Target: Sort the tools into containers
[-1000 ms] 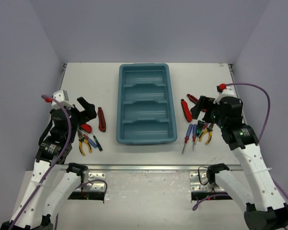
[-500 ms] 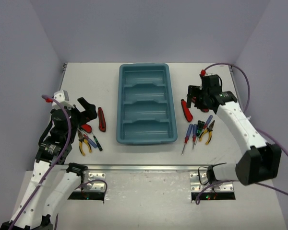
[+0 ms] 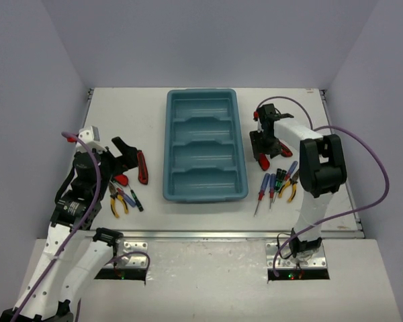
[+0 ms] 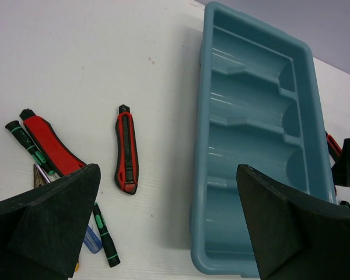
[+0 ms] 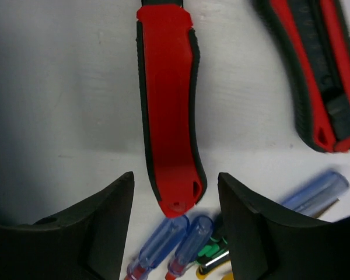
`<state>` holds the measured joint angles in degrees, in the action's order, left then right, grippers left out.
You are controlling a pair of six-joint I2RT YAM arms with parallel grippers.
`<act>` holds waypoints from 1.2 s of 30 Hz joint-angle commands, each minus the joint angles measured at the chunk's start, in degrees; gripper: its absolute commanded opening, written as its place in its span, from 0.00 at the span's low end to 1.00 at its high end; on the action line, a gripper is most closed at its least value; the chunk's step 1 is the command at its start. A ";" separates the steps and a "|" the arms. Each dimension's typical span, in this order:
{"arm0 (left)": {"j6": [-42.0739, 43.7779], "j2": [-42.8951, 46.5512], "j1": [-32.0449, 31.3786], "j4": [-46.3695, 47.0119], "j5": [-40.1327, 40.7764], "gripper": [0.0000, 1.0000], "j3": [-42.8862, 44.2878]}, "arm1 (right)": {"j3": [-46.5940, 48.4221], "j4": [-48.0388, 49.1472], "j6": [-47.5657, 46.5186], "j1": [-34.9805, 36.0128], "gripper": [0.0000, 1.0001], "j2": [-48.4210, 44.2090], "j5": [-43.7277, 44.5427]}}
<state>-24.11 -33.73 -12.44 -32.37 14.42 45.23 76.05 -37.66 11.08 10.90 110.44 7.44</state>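
Note:
The teal tray [image 3: 201,144] of four compartments stands mid-table, all of them bare. My left gripper [image 3: 124,153] is open and holds nothing, above a red-black utility knife [image 3: 142,168] [image 4: 126,150], a second red knife [image 4: 49,146], thin black-green screwdrivers [image 4: 102,236] and yellow pliers [image 3: 116,201]. My right gripper [image 3: 262,147] [image 5: 176,198] is open and low. Its fingers [image 5: 99,227] stand on either side of the end of a red-black utility knife [image 3: 262,161] [image 5: 169,111] without touching it. Another knife [image 5: 315,64] and blue-handled screwdrivers [image 5: 163,242] lie close by.
Red-handled and blue screwdrivers [image 3: 266,185] and yellow pliers [image 3: 289,188] lie right of the tray, near its front corner. The tray's right wall [image 3: 242,144] is just left of my right gripper. In the left wrist view the tray [image 4: 254,134] lies to the right.
My right arm has come down and slightly left to the red knife beside the tray. My left gripper has shifted only slightly.

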 commanded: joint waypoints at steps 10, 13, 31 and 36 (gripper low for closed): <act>1.13 -0.19 -1.17 2.89 -2.36 1.00 -0.15 | 1.82 2.98 -3.35 -1.49 0.14 5.15 -1.87; 1.17 -0.16 -1.10 3.01 -2.55 1.00 -0.15 | 2.01 2.86 -2.52 -1.49 0.07 1.93 0.26; 1.34 0.88 -1.09 3.54 -3.05 1.00 -0.44 | 6.70 30.96 -30.63 8.79 0.00 -11.52 -1.15; 1.34 0.50 -1.10 3.46 -2.99 1.00 -0.51 | 13.48 37.36 -45.26 11.30 0.00 -4.25 -7.49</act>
<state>-23.38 -33.15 -13.08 -31.51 11.77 44.93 84.58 -12.42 -18.91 21.20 102.51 4.91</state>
